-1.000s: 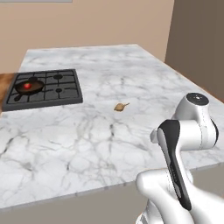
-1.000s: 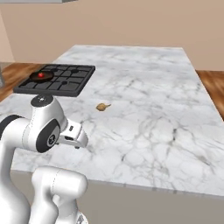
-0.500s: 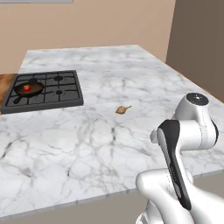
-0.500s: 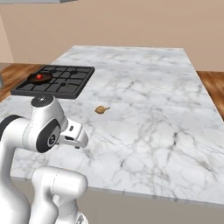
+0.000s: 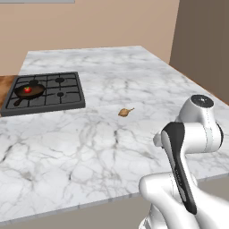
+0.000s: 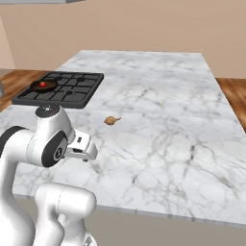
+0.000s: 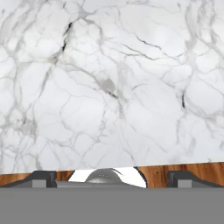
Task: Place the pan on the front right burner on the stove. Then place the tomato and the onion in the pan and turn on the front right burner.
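Note:
The dark pan (image 5: 37,92) sits on the stove (image 5: 67,96) at its near-left corner burner, with its handle pointing toward the counter's front. The pan hides the burner cap beneath it. The red tomato (image 5: 27,89) lies inside the pan. The tan onion (image 5: 125,112) rests on the marble to the right of the stove; the right base view also shows the onion (image 6: 112,120), the stove (image 6: 77,93), the pan (image 6: 51,86) and the tomato (image 6: 43,84). My gripper (image 7: 113,178) hangs open over the counter's near edge, far from the onion, with nothing between its fingertips (image 7: 43,177).
The marble counter (image 5: 112,62) stretches wide around the stove. Wooden floor (image 7: 183,168) shows just past the counter's edge under the hand, and also left of the stove. A brown wall (image 5: 201,40) stands at the right.
The whole scene has slid slightly lower in both base views, so the camera moved a little. Pan, tomato, onion and the open gripper look unchanged.

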Controlling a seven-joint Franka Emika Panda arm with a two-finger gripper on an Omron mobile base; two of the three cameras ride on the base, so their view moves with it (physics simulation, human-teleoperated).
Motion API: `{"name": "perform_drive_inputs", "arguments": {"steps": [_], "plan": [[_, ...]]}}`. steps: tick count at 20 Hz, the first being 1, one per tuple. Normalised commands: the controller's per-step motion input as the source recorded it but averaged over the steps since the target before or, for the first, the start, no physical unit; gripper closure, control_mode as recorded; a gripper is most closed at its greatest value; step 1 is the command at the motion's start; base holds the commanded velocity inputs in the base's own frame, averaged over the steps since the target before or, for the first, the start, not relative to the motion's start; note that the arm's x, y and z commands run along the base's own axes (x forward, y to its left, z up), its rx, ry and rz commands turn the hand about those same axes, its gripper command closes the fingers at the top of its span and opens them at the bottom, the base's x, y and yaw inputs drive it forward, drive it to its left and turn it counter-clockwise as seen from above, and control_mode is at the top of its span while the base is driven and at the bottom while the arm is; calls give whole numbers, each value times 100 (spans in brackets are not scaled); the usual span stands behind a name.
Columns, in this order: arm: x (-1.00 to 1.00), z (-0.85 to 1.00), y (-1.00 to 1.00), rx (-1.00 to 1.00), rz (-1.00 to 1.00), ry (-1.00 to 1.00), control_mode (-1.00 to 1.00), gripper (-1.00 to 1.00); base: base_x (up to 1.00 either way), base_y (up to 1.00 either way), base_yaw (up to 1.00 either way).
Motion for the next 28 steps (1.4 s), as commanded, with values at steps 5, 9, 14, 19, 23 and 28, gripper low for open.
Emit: {"name": "perform_drive_inputs", "arguments": {"steps": [5, 9, 14, 19, 23, 28], "plan": [[43, 0, 0, 0, 19, -5, -100, -100, 0, 0, 0], [51, 0, 0, 0, 5, -12, -100, -100, 0, 0, 0], [38, 0, 7, -4, -9, -3, -100, -100, 0, 0, 0], [39, 0, 27, -13, -15, 1, -100, -100, 0, 0, 0], [26, 1, 6, -3, -15, 0, -100, -100, 0, 0, 0], [27, 2, 0, 1, -2, 0, -100, -100, 0, 0, 0]]}}
